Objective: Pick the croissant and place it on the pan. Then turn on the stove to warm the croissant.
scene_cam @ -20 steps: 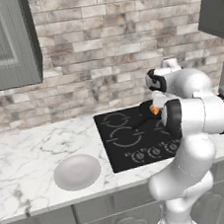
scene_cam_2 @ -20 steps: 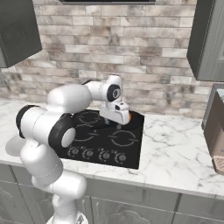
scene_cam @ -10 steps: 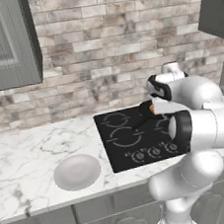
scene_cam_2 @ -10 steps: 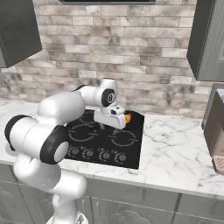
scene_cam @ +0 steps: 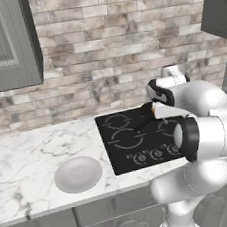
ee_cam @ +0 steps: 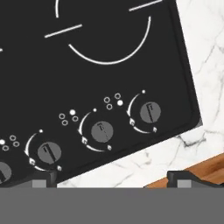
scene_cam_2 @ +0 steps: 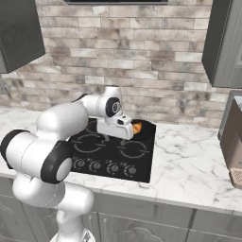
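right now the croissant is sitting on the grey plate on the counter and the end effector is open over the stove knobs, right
Not the plate. The right base view shows the croissant on the pan at the stove's back corner. The plate lies bare. The end effector is open over the knobs.

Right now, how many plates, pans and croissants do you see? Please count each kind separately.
plate: 1
pan: 1
croissant: 1
Total: 3
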